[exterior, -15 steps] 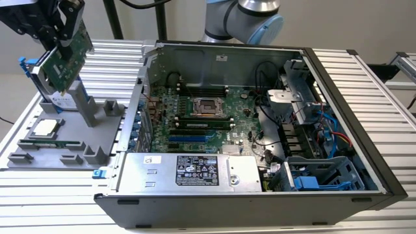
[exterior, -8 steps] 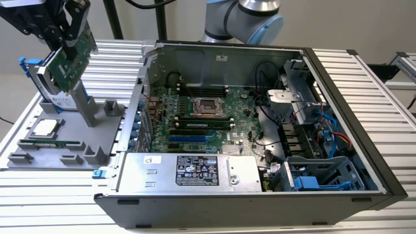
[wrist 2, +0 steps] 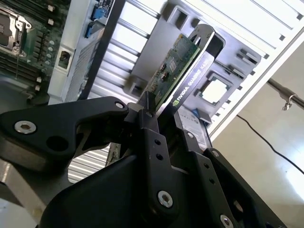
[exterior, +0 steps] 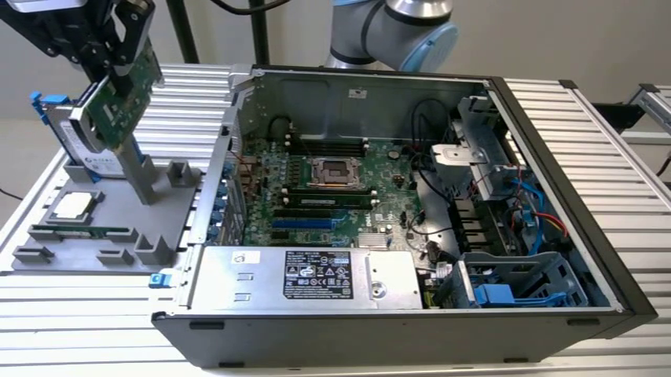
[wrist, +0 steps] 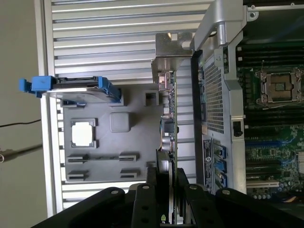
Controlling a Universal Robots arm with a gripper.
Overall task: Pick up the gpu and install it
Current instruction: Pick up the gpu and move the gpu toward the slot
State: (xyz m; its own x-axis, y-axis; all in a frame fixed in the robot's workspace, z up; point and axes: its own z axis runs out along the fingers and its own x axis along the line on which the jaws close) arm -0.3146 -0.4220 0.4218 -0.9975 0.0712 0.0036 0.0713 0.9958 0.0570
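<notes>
The black end effector [exterior: 105, 67] of the arm stands at the upper corner on the exterior view's left. Its two fingers are pressed together on the gpu [exterior: 118, 106], a thin flat green circuit-board card with a silver metal bracket [exterior: 138, 169] at its far end. The card hangs nearly upright, a little tilted, over the grey moulded plastic tray [exterior: 74, 251]. The bracket is clear of the tray. In the second wrist view the black fingers [wrist 2: 147, 128] clamp both faces of the card near its closest edge, and one face is black. In the first wrist view the card is seen edge-on, with the bracket at the far end, between the tray and the side wall of the case. A silver hard drive with blue rails [exterior: 65, 133] stands on its edge in the tray, just beside the card. A square silver processor chip [exterior: 71, 206] lies flat in its own pocket and a narrow green memory stick [exterior: 78, 232] stands on its long edge between two holders, nearer to the camera. The open black computer case [exterior: 367, 338] lies on the ribbed aluminium surface [exterior: 598, 141], on the exterior view's right of the tray. Inside it are the green motherboard [exterior: 273, 177] and a silver power supply box [exterior: 304, 275]. The gpu is outside the case, well apart from the motherboard.
</notes>
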